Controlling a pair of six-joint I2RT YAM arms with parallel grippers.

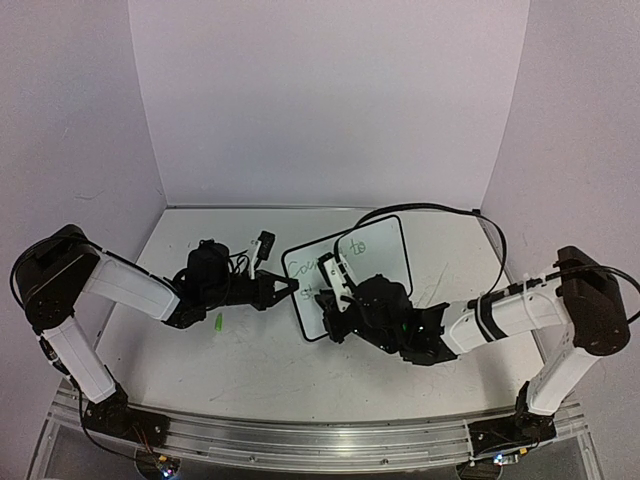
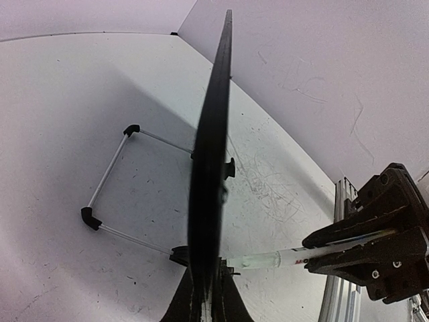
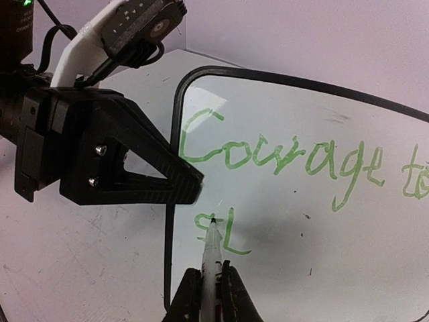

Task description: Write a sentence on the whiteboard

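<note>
Right gripper (image 3: 204, 298) fingers are clamped on a green marker (image 3: 212, 248), its tip touching the whiteboard (image 3: 322, 268), which stands propped mid-table. The tip sits at the start of line 2 of the sentence (image 3: 281, 157), under "Courage to". Left gripper (image 3: 190, 191) is pinched tight on the board's left edge. My judgement is that too much tip pressure could tilt the board or slip it from that pinch, skewing the strokes.
</note>
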